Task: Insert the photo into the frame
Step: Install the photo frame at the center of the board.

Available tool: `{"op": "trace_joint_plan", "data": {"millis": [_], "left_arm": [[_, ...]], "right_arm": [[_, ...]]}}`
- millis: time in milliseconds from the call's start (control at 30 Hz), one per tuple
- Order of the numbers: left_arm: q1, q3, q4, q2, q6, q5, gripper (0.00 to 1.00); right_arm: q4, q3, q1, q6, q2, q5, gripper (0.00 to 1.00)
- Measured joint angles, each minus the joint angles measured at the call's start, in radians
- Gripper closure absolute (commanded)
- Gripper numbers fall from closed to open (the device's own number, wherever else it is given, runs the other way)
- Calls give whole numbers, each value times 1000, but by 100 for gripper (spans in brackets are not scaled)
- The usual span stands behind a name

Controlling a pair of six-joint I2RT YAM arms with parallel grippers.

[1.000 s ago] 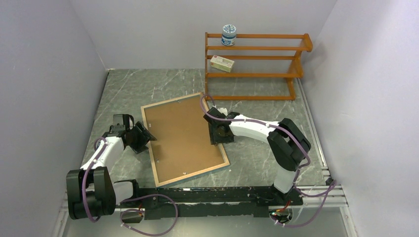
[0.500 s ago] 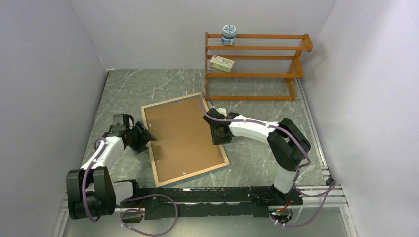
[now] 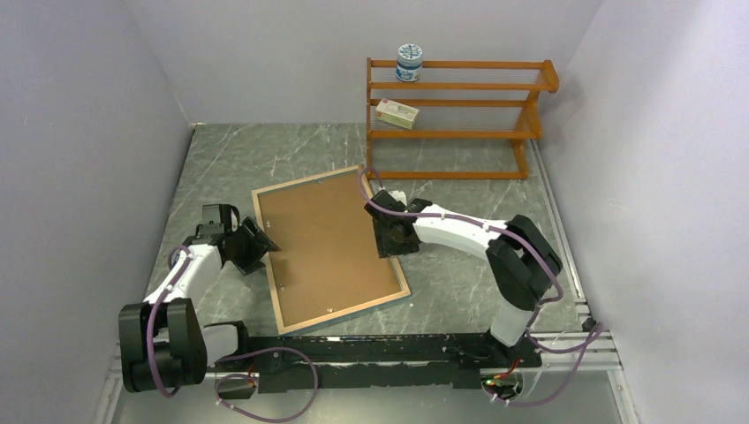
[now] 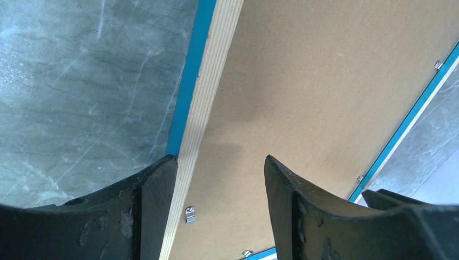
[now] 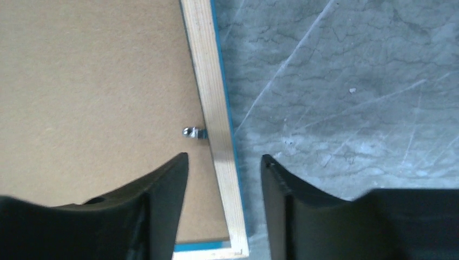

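The frame (image 3: pixel 346 312) lies face down in the middle of the table, its light wood rim up and a thin blue edge showing. A plain brown backing board (image 3: pixel 327 243) fills it. The photo is hidden. My left gripper (image 3: pixel 261 247) is open at the frame's left side, its fingers straddling the rim (image 4: pixel 214 70) with a small metal clip (image 4: pixel 189 214) between them. My right gripper (image 3: pixel 387 240) is open at the frame's right side near the lower corner. Its fingers stand either side of the rim (image 5: pixel 208 81), just below another clip (image 5: pixel 194 131). Neither gripper holds anything.
An orange-brown wooden shelf rack (image 3: pixel 459 115) stands at the back right with a white jar (image 3: pixel 409 62) on top and a small box (image 3: pixel 397 113) on its middle shelf. Grey walls close in on the left, back and right.
The right gripper has shifted slightly at the frame's right edge and its elbow has moved a little to the right. The left arm and the frame have stayed put.
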Motion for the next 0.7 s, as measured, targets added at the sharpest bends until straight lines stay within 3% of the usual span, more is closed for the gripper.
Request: {"op": "trace_joint_plan", "data": {"millis": [133,333,700], "left_arm": [[0,0,-1,0,-2,-3,34],[0,-29,-2,-40,-13,-18,37],[-1,-124,-13,-153,-60,-78,64]], "right_arm": [[-5,0,0,5,-71,-4,30],[85,5,-1,10,-150,-132,40],[392,77,90,164,82,-501,51]]}}
